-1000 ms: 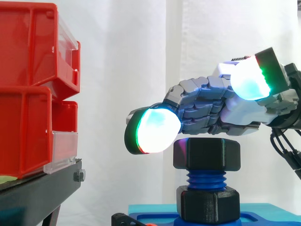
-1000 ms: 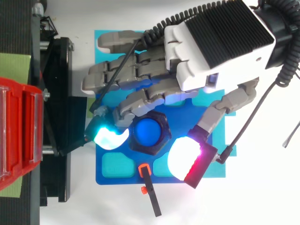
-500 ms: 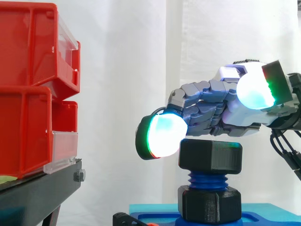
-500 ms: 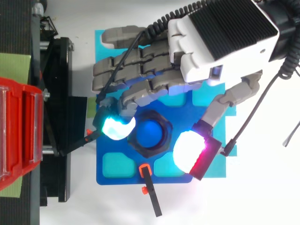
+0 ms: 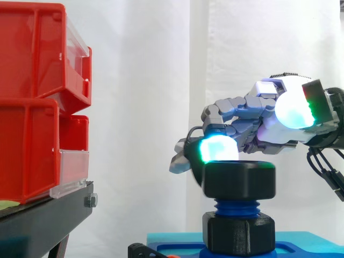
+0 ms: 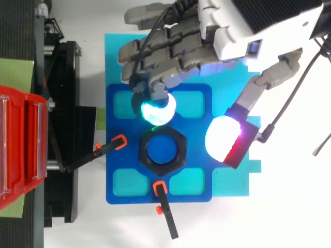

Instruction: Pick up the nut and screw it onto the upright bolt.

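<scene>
The black nut [image 5: 239, 180] sits level on top of the blue bolt [image 5: 235, 206]. The bolt's long axis stands vertical at the middle of the blue plate [image 6: 116, 178], with the nut's bore facing up and bare threads beneath it. The hand [image 6: 230, 31] hangs over one edge of the plate, fingers loosely bent, thumb spread, gripping nothing. One glowing fingertip [image 6: 155, 109] lies just beside the nut.

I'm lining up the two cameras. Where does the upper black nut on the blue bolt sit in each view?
Side view: the upper nut is low and right of centre, on the blue threads, above a second black nut.
Top view: it is the black hexagonal ring near centre, over the blue plate.
Shared landmark: the blue bolt, seen from above as a round end inside the ring.
</scene>
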Action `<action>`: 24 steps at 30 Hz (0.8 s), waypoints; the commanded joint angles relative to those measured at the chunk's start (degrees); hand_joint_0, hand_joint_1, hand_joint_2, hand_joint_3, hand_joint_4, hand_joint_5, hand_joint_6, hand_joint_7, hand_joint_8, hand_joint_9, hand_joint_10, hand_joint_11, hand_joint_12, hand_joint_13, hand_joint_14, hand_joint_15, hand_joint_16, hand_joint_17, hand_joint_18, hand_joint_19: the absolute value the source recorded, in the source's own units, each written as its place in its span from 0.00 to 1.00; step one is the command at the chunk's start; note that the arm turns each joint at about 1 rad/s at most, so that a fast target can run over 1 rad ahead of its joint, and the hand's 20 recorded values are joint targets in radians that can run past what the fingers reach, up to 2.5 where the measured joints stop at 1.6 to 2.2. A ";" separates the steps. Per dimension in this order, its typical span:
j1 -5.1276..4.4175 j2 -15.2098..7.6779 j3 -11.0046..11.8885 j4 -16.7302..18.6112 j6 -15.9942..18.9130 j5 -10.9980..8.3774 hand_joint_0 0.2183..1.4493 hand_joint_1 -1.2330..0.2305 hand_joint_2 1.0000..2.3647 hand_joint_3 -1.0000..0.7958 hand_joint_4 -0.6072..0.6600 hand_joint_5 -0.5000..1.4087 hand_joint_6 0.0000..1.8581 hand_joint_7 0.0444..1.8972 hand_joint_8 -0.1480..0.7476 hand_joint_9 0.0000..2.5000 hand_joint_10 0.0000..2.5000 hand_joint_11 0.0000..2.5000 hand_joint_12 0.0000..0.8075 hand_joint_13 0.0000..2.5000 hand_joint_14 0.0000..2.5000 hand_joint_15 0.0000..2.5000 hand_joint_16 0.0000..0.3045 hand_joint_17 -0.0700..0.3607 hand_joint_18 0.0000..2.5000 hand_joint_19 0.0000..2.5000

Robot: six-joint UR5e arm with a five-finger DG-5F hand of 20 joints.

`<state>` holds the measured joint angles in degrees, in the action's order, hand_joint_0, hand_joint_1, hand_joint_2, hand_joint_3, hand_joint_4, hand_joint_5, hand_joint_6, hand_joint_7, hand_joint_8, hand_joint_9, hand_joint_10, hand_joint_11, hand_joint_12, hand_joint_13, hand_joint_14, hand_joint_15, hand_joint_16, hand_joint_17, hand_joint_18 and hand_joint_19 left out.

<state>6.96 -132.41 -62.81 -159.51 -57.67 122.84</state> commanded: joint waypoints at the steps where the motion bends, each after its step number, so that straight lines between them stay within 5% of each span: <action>1: 0.86 0.05 0.94 -0.71 -0.25 0.91 0.22 0.63 0.00 0.28 0.65 0.25 0.27 0.72 0.45 0.23 0.00 0.00 0.38 0.14 0.00 0.00 0.11 0.34 0.03 0.00; 12: 2.01 0.05 4.89 -7.74 -2.45 1.62 0.23 0.63 0.00 0.28 0.62 0.28 0.27 0.70 0.36 0.35 0.00 0.00 0.33 0.21 0.00 0.00 0.09 0.31 0.10 0.00; 18: 2.01 -0.04 7.53 -8.80 -2.36 1.62 0.22 0.65 0.00 0.28 0.69 0.22 0.27 0.52 0.40 0.30 0.00 0.00 0.37 0.18 0.00 0.00 0.11 0.33 0.07 0.00; 24: 1.21 0.05 8.06 -7.22 -2.28 1.35 0.20 0.66 0.00 0.28 0.63 0.18 0.27 0.36 0.40 0.22 0.00 0.00 0.39 0.13 0.00 0.00 0.13 0.37 0.02 0.00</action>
<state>8.58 -132.36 -54.90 -167.53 -59.96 124.34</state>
